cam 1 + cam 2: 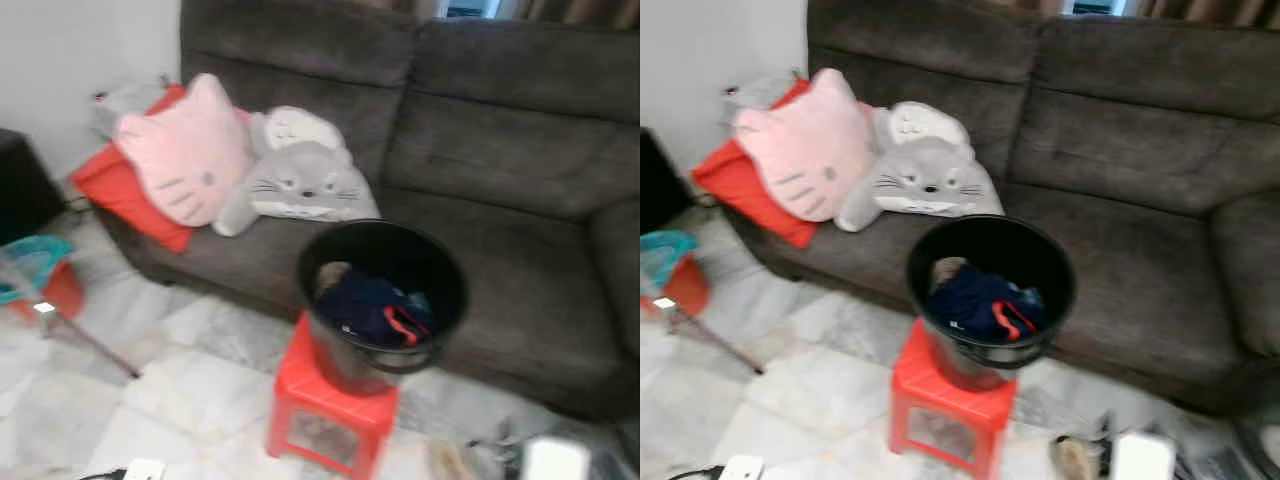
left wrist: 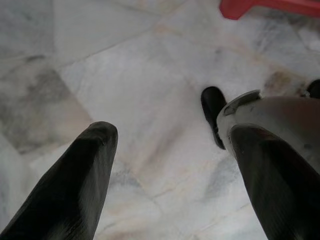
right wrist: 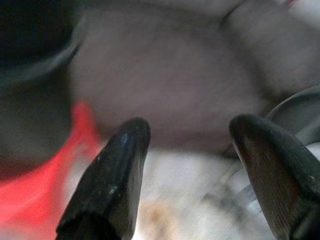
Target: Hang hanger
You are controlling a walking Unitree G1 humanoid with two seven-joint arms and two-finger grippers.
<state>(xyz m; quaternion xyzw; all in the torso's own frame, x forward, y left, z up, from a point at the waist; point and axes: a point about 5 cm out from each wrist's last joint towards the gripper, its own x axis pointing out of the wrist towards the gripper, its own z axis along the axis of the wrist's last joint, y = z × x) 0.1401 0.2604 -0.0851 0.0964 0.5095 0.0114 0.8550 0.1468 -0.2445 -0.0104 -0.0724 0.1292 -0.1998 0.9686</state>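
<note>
Ahead, a dark grey fabric sofa [image 1: 500, 150] carries a pink cat-face cushion [image 1: 185, 150] and a grey plush toy [image 1: 300, 185]; before it a black plastic bucket [image 1: 385, 300] of clothes tops a red plastic stool [image 1: 330, 410]; left gripper [image 2: 170, 155] and right gripper [image 3: 192, 145] hang spread, empty; I cannot make out a hanger.

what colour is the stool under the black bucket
Red. The stool holding the bucket shows best in the left eye view.
</note>
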